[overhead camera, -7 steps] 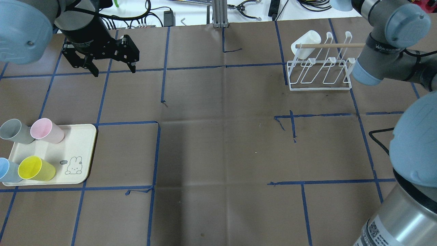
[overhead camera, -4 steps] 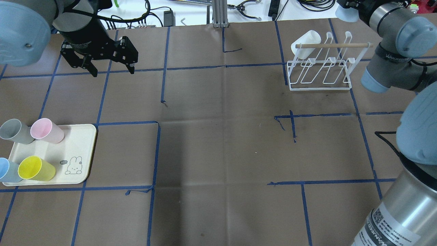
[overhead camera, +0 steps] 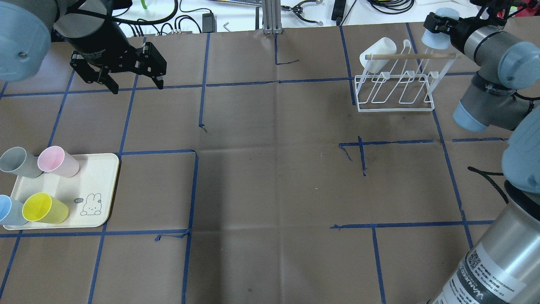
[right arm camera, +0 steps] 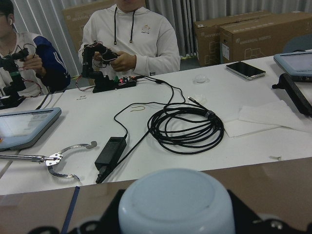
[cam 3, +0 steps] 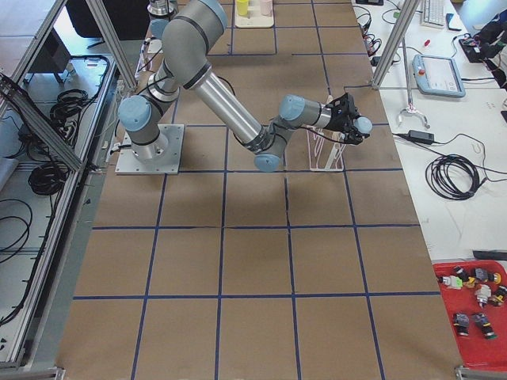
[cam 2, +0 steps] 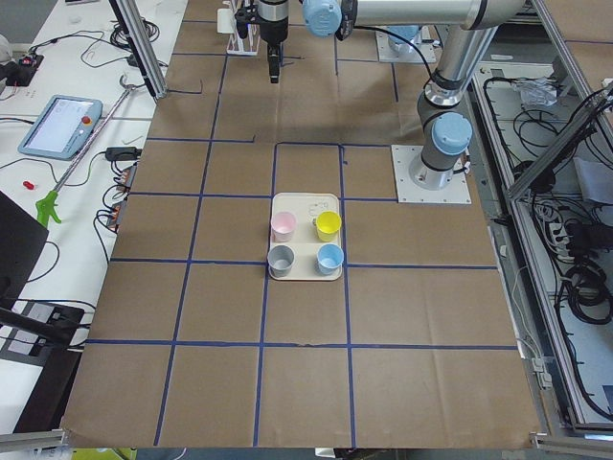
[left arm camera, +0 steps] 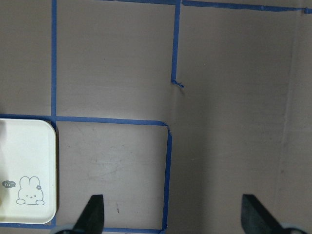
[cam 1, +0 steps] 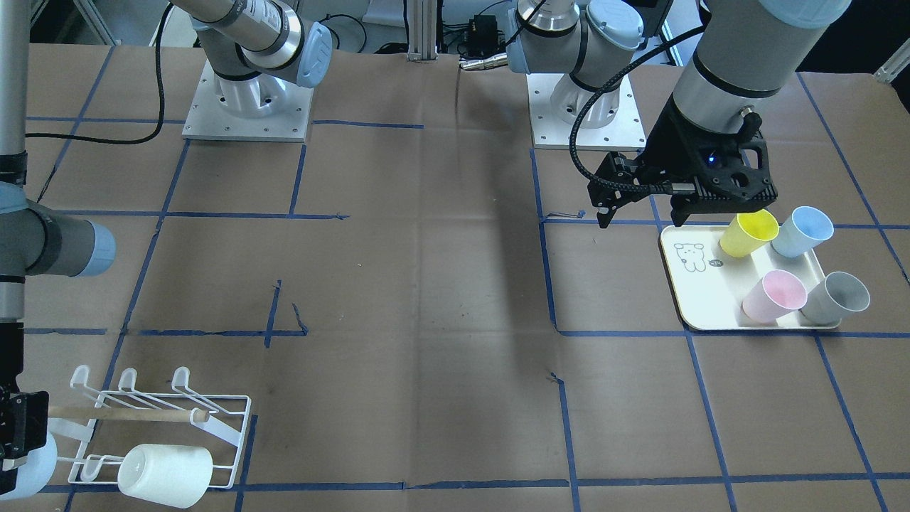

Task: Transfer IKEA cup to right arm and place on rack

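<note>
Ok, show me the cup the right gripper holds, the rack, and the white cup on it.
pale blue cup (right arm camera: pixel 175 204): right wrist view, its closed base.
rack (overhead camera: pixel 411 55): overhead view, the wooden dowel.
white cup (cam 1: pixel 167 475): front-facing view, its side wall.
</note>
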`<state>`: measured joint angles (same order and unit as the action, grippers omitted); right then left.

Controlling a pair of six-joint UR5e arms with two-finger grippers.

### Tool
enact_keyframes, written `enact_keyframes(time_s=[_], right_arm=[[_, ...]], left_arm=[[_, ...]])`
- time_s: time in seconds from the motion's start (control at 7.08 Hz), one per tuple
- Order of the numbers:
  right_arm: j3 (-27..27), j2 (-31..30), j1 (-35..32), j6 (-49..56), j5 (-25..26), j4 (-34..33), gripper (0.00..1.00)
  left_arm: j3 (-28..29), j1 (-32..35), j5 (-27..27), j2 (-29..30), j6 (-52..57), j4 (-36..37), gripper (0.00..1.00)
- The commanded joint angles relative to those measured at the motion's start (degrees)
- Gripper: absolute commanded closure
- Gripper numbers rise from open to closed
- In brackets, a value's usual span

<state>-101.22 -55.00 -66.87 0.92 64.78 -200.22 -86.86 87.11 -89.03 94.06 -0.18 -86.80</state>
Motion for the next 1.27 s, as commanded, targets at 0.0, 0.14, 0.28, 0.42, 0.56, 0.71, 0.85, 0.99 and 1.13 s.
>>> enact_keyframes(time_s=[0.0,0.14,0.28,0.42,0.56,0.71,0.85,0.99,1.13], right_arm=[[-1.2,0.3,-0.1,0.1,0.0,-0.3,0.9],[-1.3,0.3,-0.2,0.5,1.0,-0.3,0.32],[-1.2,0.5,-0.4,0.6,1.3,-0.2,0.0],[-1.1,0.4,-0.5,0.4,1.1,-0.1,0.0],[-1.0,0.1,-0.5,0.6,1.2,0.0,0.0],[-0.8,-0.4,-0.7,0.2,1.1,0.4,0.0],[-0.9,-1.8,-1.9,0.1,1.1,0.5,0.0],[-1.1,-4.3,-2.0,0.1,1.1,2.5,0.0],[-0.7,-6.8,-3.1,0.2,1.0,10.9,0.0]], left_arm=[[-0.1,0.0,0.0,0.0,0.1,0.0,0.01],[-0.1,0.0,-0.1,0.0,0.3,-0.1,0.01],[-0.1,0.0,-0.1,0.0,0.3,-0.1,0.01],[-0.3,0.0,-0.1,0.0,0.3,-0.1,0.01],[-0.5,0.0,-0.1,-0.2,0.3,0.0,0.01],[-0.5,0.0,-0.1,-0.3,0.3,0.0,0.01],[-0.5,0.0,-0.1,-0.3,0.3,0.0,0.01],[-0.5,-0.1,-0.1,-0.3,0.3,0.0,0.01],[-0.5,0.0,-0.1,-0.2,0.3,0.0,0.01]])
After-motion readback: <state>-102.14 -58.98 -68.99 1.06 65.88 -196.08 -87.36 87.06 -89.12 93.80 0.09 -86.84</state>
